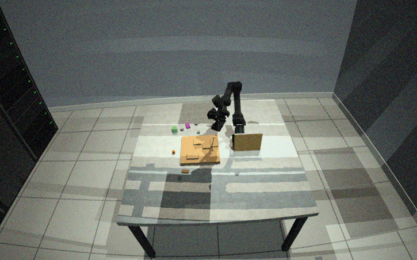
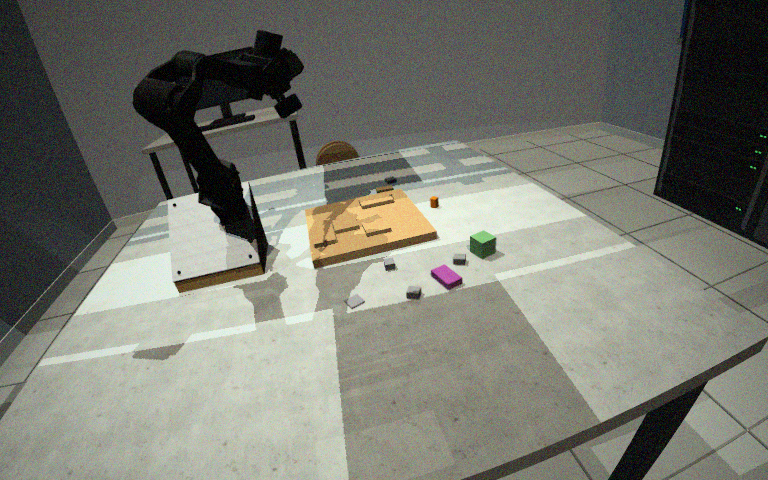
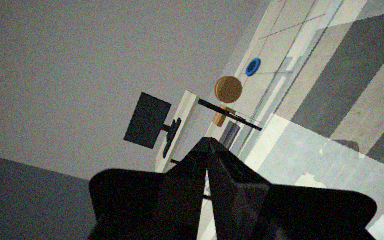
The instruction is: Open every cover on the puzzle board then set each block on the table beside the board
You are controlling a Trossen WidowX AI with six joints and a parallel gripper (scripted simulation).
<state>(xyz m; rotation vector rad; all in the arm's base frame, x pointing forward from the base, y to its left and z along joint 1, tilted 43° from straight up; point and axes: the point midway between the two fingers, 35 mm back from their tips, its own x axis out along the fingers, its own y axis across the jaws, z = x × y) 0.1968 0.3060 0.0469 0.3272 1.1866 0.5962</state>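
The tan puzzle board lies flat on the table, with several same-coloured raised pieces on it. One long raised piece is toward one edge; the others sit near the arm's side. Whether each cover is open cannot be told, and part of the board is in the arm's shadow. Clear of the board lie a green cube, a magenta block, a small orange block and a flat tan piece. My gripper is shut and empty, raised well above the table.
Several small grey pieces, one of them close to the board, lie on the table. The arm's upright base panel stands beside the board. A side desk with a monitor and a round stool stand beyond the table.
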